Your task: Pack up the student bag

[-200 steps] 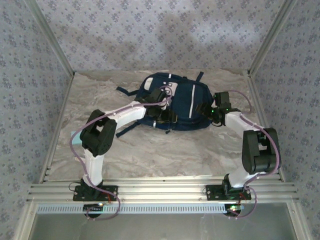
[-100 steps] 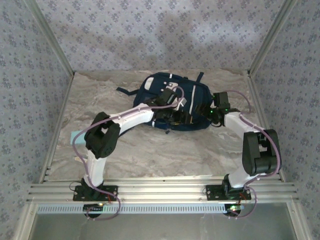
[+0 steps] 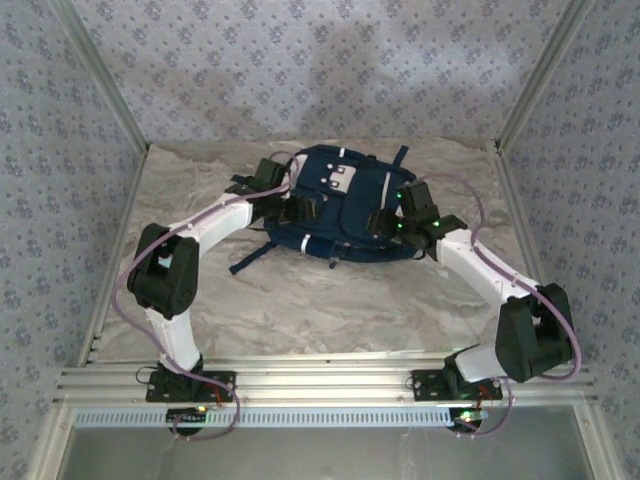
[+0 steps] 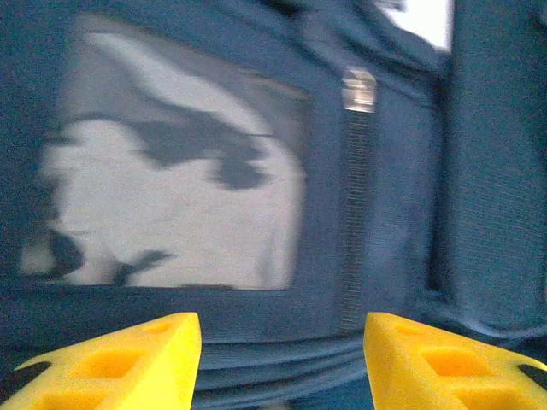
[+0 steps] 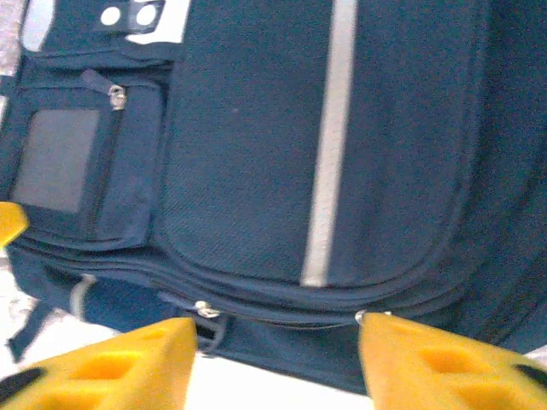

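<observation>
I see the left pincer (image 4: pixel 282 329) open before the grey patch (image 4: pixel 171 171) of the bag (image 3: pixel 350 228), right pincer (image 5: pixel 275 335) open above its zippers (image 5: pixel 203 309)

— What colour is the big fabric backpack (image 3: pixel 345 228)?
— Navy blue, with white stripes (image 5: pixel 329 145) down its front and a pale grey square patch (image 5: pixel 55 158), darkly blotched, on its pocket.
— And around the backpack?
— A beige, grey-veined marbled table top (image 3: pixel 330 300) under it, and lilac-grey walls (image 3: pixel 300 60) with a small floral print behind. The left gripper (image 4: pixel 282 354) and right gripper (image 5: pixel 273 363) are bright yellow at the tips, on white-and-black arms (image 3: pixel 225 215).
</observation>
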